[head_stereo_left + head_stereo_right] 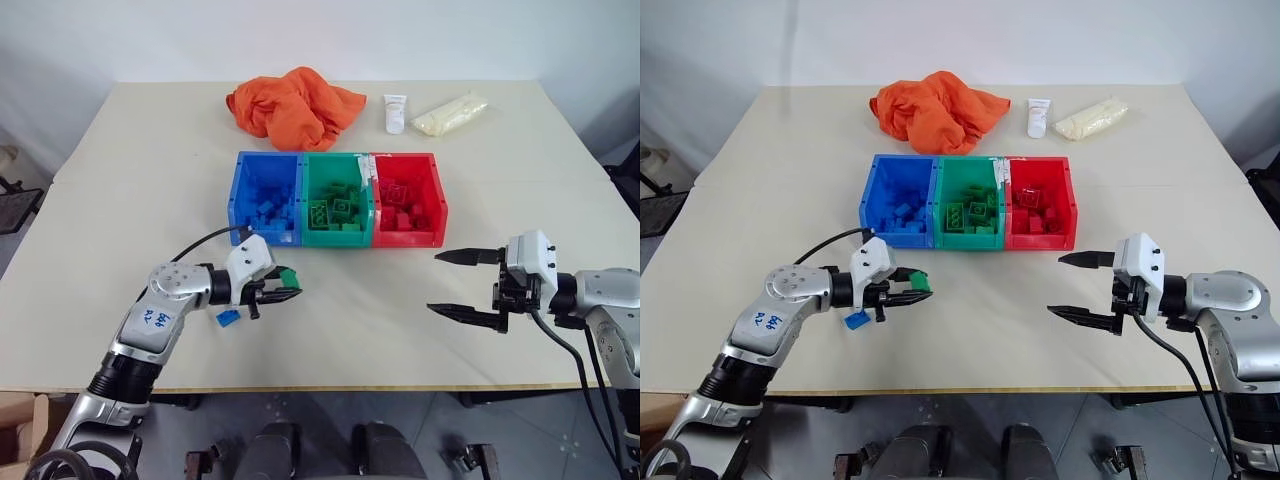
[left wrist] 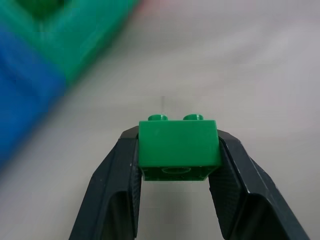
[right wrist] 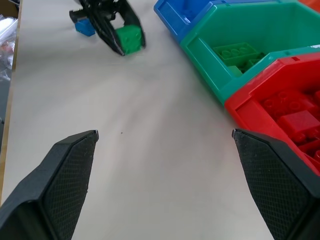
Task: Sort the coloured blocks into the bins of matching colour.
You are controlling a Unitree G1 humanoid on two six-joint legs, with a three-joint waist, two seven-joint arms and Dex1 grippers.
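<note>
We hold 1 green brick [image 2: 179, 145] in our left gripper [image 1: 281, 287], 2 fingers pinching its flat sides. It's hard, light & smooth, so it could slip; side grip is best. It sits at the tips, near the green bin [image 1: 336, 237]. Right gripper [image 1: 462, 285] is wide open w/ nothing in it. 1 blue brick [image 1: 228, 318] lies on the table [image 1: 150, 170] just beside our left gripper.

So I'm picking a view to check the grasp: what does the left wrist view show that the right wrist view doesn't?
Left wrist view: the green block's studs on top, both fingers pressed on its sides.
Right wrist view: the blue block lying beside the left gripper, the red bin, the right gripper open.
Both: the held green block, the green bin, the blue bin.
</note>
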